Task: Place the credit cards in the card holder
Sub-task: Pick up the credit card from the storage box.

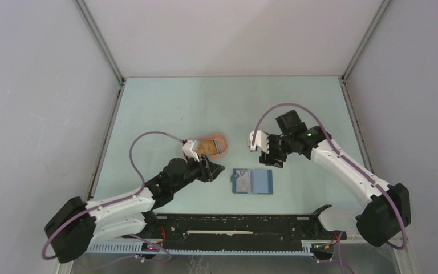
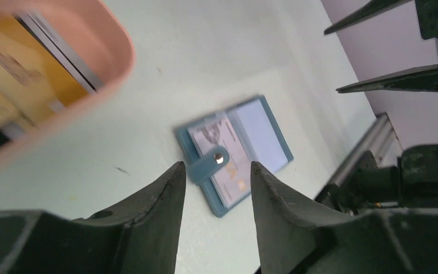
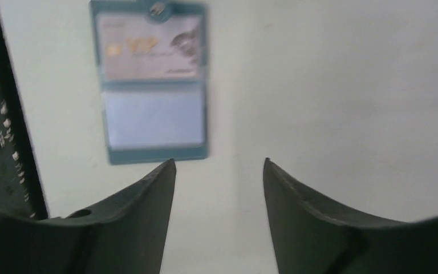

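The card holder (image 1: 252,181) lies open on the table, blue, with a whitish card in its left slot. It also shows in the left wrist view (image 2: 236,151) and the right wrist view (image 3: 151,80). The credit cards (image 2: 25,85), a yellow-orange one and others, lie in the pink tray (image 2: 111,65); the tray shows partly behind the left wrist in the top view (image 1: 218,144). My left gripper (image 1: 215,169) is open and empty, between tray and holder. My right gripper (image 1: 275,158) is open and empty, above the table behind the holder.
A black rail (image 1: 239,225) runs along the table's near edge. Metal frame posts and grey walls bound the table at left, right and back.
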You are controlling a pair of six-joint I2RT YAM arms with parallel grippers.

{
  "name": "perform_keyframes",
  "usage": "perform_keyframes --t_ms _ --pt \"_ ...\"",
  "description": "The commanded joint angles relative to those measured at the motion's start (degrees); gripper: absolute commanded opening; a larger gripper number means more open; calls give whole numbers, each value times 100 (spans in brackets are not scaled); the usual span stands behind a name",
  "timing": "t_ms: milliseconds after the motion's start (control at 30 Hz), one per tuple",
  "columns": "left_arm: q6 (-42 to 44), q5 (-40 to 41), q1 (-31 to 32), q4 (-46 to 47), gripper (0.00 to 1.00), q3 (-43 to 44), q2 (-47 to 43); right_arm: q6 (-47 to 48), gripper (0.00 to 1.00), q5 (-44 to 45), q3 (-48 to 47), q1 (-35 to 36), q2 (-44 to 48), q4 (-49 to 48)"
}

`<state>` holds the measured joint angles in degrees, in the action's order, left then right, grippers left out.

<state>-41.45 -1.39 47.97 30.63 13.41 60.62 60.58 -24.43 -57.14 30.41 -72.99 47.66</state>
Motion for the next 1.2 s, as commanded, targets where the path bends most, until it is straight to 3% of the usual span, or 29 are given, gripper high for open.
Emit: perform_keyframes --t_ms 0,67,200,267,367,500,633,767,1167 --pt "1540 1407 -36 -2307 56 854 -1227 -1448 78 -230 -718 -326 336 -545" --pt "1894 1848 -56 -2712 69 1083 -1512 -2299 98 -453 -1033 -485 269 -562" --pt "2302 2205 -240 -3166 96 1525 -1602 -2783 100 -1516 -1799 -663 -302 89" --pt "2364 1975 -446 -3352 100 1764 -1468 -2973 100 -1948 -1829 -717 -494 12" --pt "2263 1542 -832 -3737 100 2196 -1099 -3381 98 -2170 -1696 -737 -732 -283" --pt "2048 1772 -979 -4006 97 2466 -622 -4321 95 -2922 -1660 -784 -1106 -824" --pt "1666 1715 -1336 -3780 90 2119 -696 -6193 89 -3477 -1663 -666 -1677 -2102" --pt "1373 1317 -1877 -3506 84 1662 -1030 -7542 81 -3412 -1857 -353 -2464 -3343" --pt "648 1008 -2654 -2668 73 484 -1484 -8155 68 -1992 -3679 634 -4477 -2774"
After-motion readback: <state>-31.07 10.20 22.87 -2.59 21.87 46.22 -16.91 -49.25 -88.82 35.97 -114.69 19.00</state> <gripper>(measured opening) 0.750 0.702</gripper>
